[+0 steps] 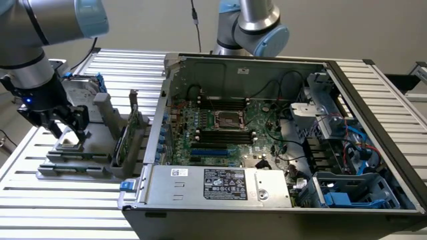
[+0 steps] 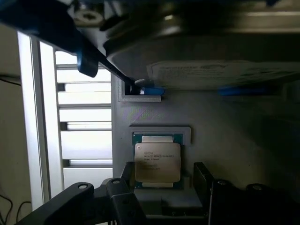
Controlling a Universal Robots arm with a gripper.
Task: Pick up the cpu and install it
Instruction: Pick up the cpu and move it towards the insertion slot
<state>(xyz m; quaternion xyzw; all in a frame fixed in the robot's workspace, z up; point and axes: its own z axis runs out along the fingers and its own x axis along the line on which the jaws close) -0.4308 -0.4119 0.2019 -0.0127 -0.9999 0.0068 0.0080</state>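
**A:** First entry, from the exterior view's left?

**B:** Gripper (image 1: 67, 131): one, lowered over the grey fixture (image 1: 73, 167). Jaws spread wide, one finger on each side of the cpu (image 2: 157, 161), nothing clamped between them.

**A:** Condition of the cpu?

**B:** Flat, metal top upward, seated in its square recess in the fixture. In the wrist view one finger stood just beside the chip's edge and the other a little apart. I could not tell whether either touched it. Not lifted.

**A:** Next along?

**B:** Hard drive (image 1: 83, 95): one, blue brackets, parked just behind the cpu recess. Untouched. Beyond it, an expansion card (image 1: 124, 142) held on edge in the same fixture.

**A:** And further right?

**B:** Computer case (image 1: 373, 150): open, motherboard (image 1: 200, 135) exposed. CPU socket (image 1: 229, 120): near the board's middle, well apart from the gripper. It looked unoccupied, though I could not be sure.

**A:** Task status?

**B:** By my judgement, early. Done: the approach, with the gripper set astride the chip. Outstanding: the grasp, the lift and the whole installation. The pick-up had not been completed, and nothing had reached the socket.
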